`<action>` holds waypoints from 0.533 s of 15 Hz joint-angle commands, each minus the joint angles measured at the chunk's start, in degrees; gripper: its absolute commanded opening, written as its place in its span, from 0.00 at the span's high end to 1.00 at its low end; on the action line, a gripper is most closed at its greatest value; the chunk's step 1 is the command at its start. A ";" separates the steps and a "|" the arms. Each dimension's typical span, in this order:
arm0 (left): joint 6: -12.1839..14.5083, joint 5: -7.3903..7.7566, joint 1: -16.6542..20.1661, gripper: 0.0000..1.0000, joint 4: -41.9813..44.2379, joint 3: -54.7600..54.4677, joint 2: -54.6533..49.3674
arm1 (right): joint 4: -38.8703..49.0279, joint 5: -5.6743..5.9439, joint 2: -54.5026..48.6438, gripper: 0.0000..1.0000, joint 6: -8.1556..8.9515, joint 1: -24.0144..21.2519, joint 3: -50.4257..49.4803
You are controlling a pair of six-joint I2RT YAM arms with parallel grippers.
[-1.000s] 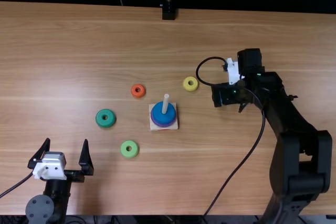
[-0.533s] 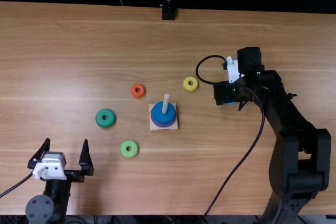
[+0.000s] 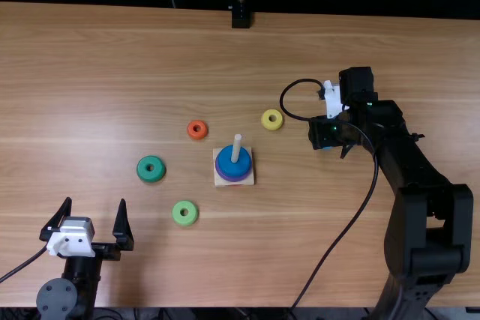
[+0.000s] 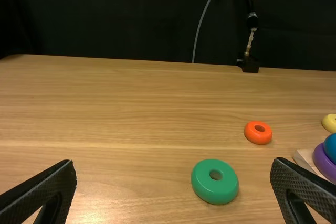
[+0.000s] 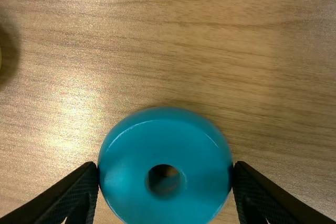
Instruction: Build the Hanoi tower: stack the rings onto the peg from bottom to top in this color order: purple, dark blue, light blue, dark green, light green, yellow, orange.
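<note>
Right gripper (image 5: 165, 166) shifting slightly toward table's (image 3: 150, 50) right edge, pinching light blue ring (image 5: 165, 145); left gripper (image 3: 95, 201) standing wide. Third-ring step; next needing lift, centring over peg (image 3: 236, 149).

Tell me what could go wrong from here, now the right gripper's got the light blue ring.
The right gripper pinches the light blue ring only at opposite sides of its round rim, so it could tilt or slip when carried.

Its small hole must meet the slim peg; a slight miss might leave it caught on the peg's tip.

The yellow ring lies near the way to the peg, so a low pass could knock it.
</note>
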 commanded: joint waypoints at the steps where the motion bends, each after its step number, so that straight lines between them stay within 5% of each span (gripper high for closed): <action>1: 0.27 -0.67 -0.29 0.00 -1.52 -0.58 -0.89 | -0.81 0.20 0.92 1.00 0.20 0.58 1.60; 8: 0.27 -0.67 -0.29 0.00 -1.52 -0.58 -0.89 | -15.26 0.20 0.13 1.00 0.31 1.38 10.21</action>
